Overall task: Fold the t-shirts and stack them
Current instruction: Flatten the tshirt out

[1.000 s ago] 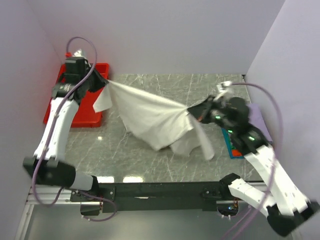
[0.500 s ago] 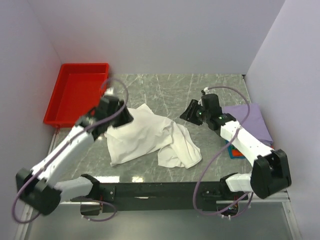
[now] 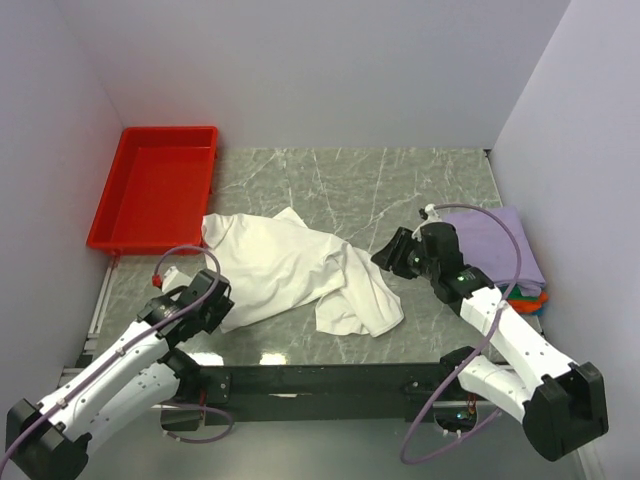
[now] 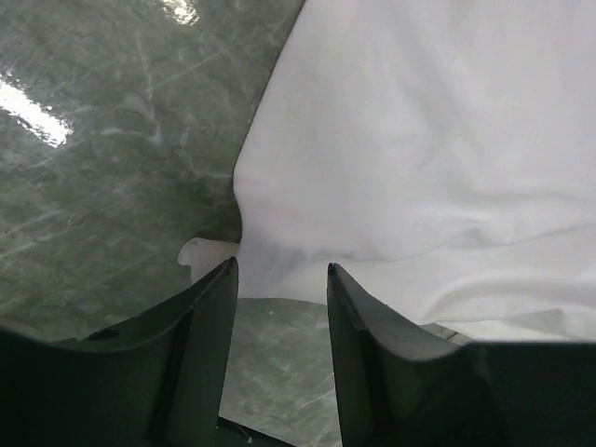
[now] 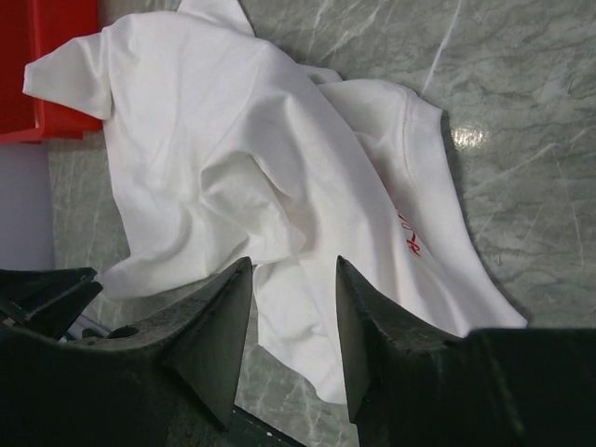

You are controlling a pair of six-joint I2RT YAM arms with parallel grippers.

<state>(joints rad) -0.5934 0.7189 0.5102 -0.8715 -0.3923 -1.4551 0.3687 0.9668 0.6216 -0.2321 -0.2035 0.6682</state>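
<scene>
A large white t-shirt lies crumpled and spread on the marble table, a bit of red print showing at one fold. My left gripper hovers at the shirt's near-left edge, open, with the shirt's edge and tabletop showing between its fingers. My right gripper stands open just right of the shirt, back from its near hem, holding nothing. A folded lavender t-shirt tops a stack at the right edge. Teal and orange edges peek out below it.
A red plastic tray sits at the back left, one shirt sleeve close to its corner. Bare marble table lies behind the shirt. Walls close in on the left, back and right.
Both grippers held the white shirt stretched in the air, then let go. It dropped crumpled onto the table. Both arms pulled back toward the near edge with jaws open.
</scene>
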